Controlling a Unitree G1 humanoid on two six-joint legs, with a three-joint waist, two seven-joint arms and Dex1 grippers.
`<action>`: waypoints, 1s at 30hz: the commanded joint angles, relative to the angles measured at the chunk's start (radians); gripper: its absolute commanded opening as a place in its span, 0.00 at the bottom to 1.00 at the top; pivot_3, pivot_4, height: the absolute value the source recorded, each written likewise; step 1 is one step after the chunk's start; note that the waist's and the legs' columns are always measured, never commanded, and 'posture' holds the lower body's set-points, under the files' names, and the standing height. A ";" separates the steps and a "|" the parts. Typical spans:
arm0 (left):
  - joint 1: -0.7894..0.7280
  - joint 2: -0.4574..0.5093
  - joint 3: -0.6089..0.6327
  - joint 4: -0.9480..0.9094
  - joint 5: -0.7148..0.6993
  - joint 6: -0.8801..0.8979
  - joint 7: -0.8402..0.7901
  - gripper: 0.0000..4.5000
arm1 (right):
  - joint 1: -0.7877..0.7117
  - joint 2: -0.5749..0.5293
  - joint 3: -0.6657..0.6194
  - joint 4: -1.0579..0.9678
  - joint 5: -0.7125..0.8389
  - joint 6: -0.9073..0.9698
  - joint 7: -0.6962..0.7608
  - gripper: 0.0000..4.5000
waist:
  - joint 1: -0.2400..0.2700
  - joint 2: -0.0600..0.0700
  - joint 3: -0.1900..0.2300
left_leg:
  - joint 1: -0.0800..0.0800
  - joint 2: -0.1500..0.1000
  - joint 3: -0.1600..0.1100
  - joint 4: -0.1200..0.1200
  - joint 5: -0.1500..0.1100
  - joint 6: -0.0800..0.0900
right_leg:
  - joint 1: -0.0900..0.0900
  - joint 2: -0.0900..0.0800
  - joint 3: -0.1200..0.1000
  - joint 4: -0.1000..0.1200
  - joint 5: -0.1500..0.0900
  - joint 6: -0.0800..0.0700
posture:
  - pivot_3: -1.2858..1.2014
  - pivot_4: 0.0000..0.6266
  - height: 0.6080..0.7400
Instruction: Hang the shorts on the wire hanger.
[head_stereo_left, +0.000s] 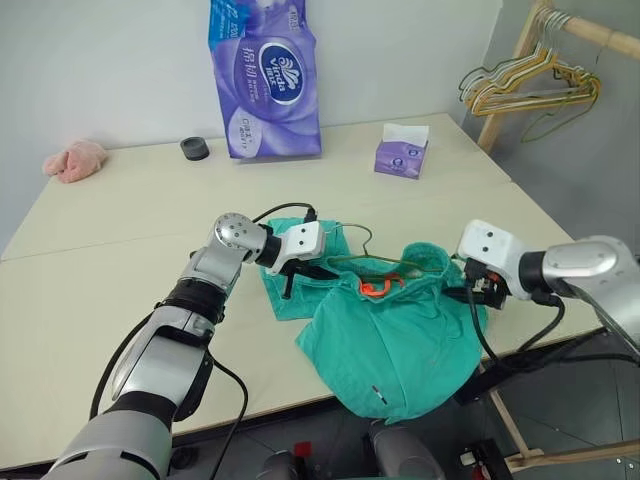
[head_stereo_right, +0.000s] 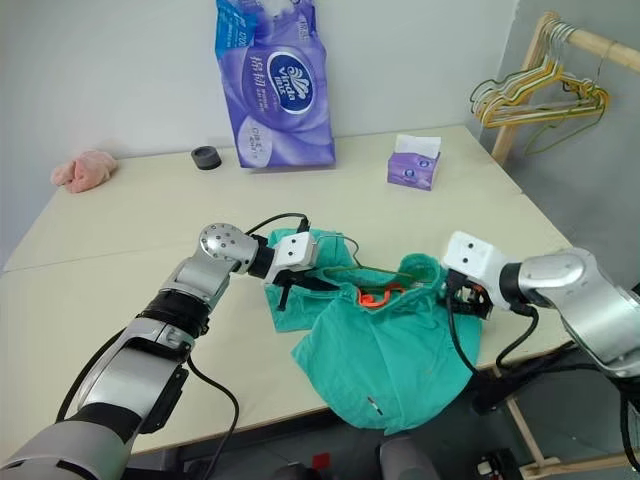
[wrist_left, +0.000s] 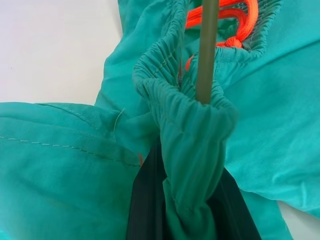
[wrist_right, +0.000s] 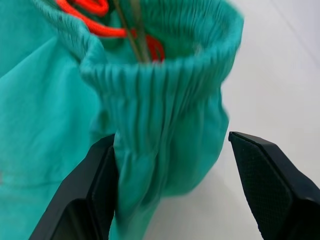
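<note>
Teal-green fabric takes up the near right part of the pale desk (head_stereo_left: 120, 200): the shorts (head_stereo_left: 400, 345) lie there with their lower part draped over the front edge. Their gathered waistband faces the back of the desk, and an orange drawstring (head_stereo_left: 377, 285) shows in its opening.

The wire hanger (head_stereo_left: 375, 262) lies across the waistband, its thin olive bar running between the 2 claws and its hook curving toward the back. In the left wrist view the bar (wrist_left: 206, 50) passes into a bunched fold of the waistband.

The left claw (head_stereo_left: 300, 272) sits at the left end of the waistband with its black fingers (wrist_left: 145, 205) pressed together on that fold of the shorts, just where the bar enters it. Whether the wire itself is pinched in the grip cannot be told.

The right claw (head_stereo_left: 485, 290) is at the right end of the waistband. Its 2 fingers (wrist_right: 265, 175) stand wide apart; one touches the gathered fabric, the other is clear of it, over bare desk.

At the back of the desk stand a tall purple pack of tissue paper (head_stereo_left: 265, 75), a small purple tissue box (head_stereo_left: 402, 152), a black round object (head_stereo_left: 195, 148) and a pink fluffy cloth (head_stereo_left: 75, 160). A bunch of yellow, green and pale hangers (head_stereo_left: 530, 85) hangs from a wooden rail beyond the right corner.
</note>
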 joint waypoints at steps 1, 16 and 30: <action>-0.010 0.004 0.021 -0.038 -0.014 -0.001 0.001 0.00 | -0.049 0.028 0.031 0.013 -0.024 -0.020 0.048 0.78 | -0.001 0.000 0.000 | 0.000 0.000 0.000 0.000 0.000 0.000 | 0.000 0.000 0.000 0.000 0.000 0.000 | 0.40 0.07 1.00; -0.005 0.003 0.048 -0.060 -0.025 0.014 0.045 0.00 | -0.086 0.114 0.114 0.076 -0.150 -0.074 0.122 0.01 | -0.003 0.000 0.000 | 0.000 0.000 -0.001 0.000 0.000 0.000 | 0.000 0.000 0.000 0.000 0.000 0.000 | 0.41 0.07 1.00; -0.077 0.045 0.150 0.104 -0.058 -0.023 0.094 0.69 | -0.079 0.105 0.044 0.021 -0.141 -0.068 0.155 0.00 | -0.008 0.001 0.000 | 0.000 0.000 -0.001 0.000 0.000 0.000 | 0.000 -0.001 -0.001 0.000 0.000 0.000 | 0.40 0.08 1.00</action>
